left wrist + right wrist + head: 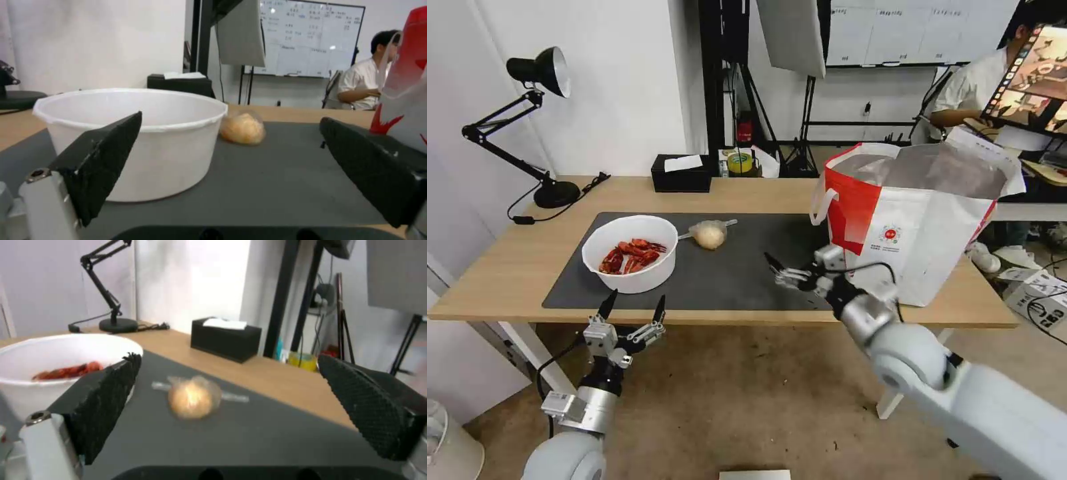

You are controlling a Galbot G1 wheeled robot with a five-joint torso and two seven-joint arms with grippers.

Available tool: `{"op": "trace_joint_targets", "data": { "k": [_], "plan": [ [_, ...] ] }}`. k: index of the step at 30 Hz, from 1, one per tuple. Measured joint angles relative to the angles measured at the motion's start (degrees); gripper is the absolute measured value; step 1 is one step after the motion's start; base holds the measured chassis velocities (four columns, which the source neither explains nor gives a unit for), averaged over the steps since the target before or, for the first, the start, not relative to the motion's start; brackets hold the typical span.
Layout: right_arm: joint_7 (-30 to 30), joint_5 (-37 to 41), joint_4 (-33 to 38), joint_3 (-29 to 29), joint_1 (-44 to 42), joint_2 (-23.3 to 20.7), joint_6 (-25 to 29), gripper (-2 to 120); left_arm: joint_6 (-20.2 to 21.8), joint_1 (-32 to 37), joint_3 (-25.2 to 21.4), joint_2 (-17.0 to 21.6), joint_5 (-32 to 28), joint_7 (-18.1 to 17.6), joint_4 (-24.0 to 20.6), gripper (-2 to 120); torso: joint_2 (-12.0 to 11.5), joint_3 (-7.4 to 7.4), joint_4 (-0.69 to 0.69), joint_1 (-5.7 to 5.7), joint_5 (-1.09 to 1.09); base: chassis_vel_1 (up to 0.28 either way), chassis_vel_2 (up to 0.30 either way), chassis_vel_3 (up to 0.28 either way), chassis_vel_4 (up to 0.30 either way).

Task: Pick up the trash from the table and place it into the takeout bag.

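A white bowl of red crayfish shells sits on the left of the dark grey mat on the table. Just right of it lies a small clear bag with a beige lump. The takeout bag stands open at the table's right end. My left gripper hangs open at the table's front edge, just short of the bowl. My right gripper is open over the mat, facing the lump bag, with the takeout bag close behind it.
A black desk lamp stands at the table's back left. At the back edge sit a black tissue box and a yellow tape roll. A person sits at a desk behind the takeout bag.
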Motion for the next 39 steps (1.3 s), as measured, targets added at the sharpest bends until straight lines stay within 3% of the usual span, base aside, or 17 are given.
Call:
{"op": "trace_joint_targets", "data": {
  "k": [3,8,11,20,23,27,39],
  "plan": [
    [0.97,1.81,-5.59,-6.49,9.43,3.61,-0.31,100,0.0,-0.05,-0.14,0.02,-0.09,-0.05,0.16,100,0.0,0.0,0.0,0.01,0.01,0.0,0.0,0.0,0.0],
    [1.92,3.35,-10.89,-10.21,14.77,7.69,-0.84,100,0.0,-0.04,-0.17,0.05,-0.11,-0.1,0.23,100,0.0,0.01,0.0,0.01,0.02,0.0,0.0,0.0,0.0],
    [2.89,4.01,-16.19,-12.65,18.45,12.4,-2.3,100,0.0,-0.01,-0.17,-0.01,-0.11,-0.15,0.33,100,0.0,0.0,0.0,0.01,0.02,0.0,0.0,0.0,0.0],
    [2.42,9.17,-28.84,-15.92,24.72,22.53,-4.86,100,0.0,0.2,-0.34,-0.12,-0.09,-0.2,0.43,100,0.0,0.0,0.0,0.01,0.01,0.0,0.0,0.0,0.0],
    [0.71,10.53,-38.73,-16.85,27.86,28.21,-6.23,100,-0.04,0.32,-0.06,-0.38,0.05,-0.21,0.47,100,0.0,0.0,0.0,0.01,0.0,0.0,0.0,0.0,0.0],
    [-1.55,9.42,-45.76,-17.4,29.85,32.41,-7.09,100,-0.13,0.57,-0.1,-0.44,0.09,-0.2,0.37,100,-0.01,0.01,0.0,0.01,0.01,0.0,0.0,0.0,0.0],
    [-6.62,6.79,-57.4,-18.17,31.03,39.4,-10.16,100,-1.05,1.1,-0.42,-0.56,0.08,0.19,0.42,100,0.0,0.0,0.0,0.0,0.02,0.0,0.0,0.0,0.0]
  ]
}}
